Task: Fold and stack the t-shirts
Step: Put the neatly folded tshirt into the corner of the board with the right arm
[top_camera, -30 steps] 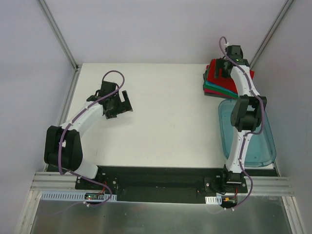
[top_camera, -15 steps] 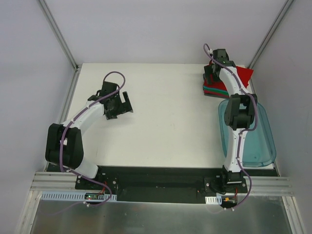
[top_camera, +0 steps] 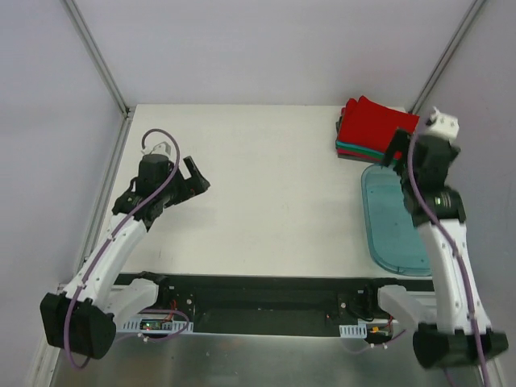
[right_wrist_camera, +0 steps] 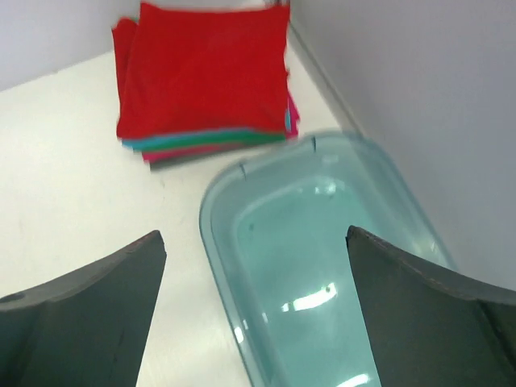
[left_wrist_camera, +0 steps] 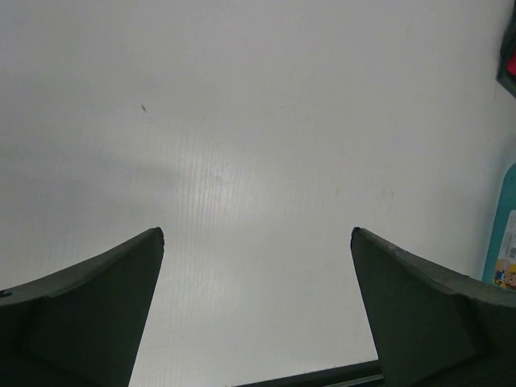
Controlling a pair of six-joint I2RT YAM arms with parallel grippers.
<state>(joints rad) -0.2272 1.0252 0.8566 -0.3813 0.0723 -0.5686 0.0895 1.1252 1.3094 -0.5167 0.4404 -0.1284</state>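
White table [top_camera: 274,185] holds a clear tub [top_camera: 395,234] along its right side and, just beyond it in the far right corner, the folded t-shirts [top_camera: 372,129] stacked red on top, so the job looks finished, with left fingers [left_wrist_camera: 97,306] and right fingers [right_wrist_camera: 81,314] wide open, empty, probably needing only parking.

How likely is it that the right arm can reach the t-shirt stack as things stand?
Probably yes: the open right gripper hangs over the tub, facing the stack, with nothing between them.
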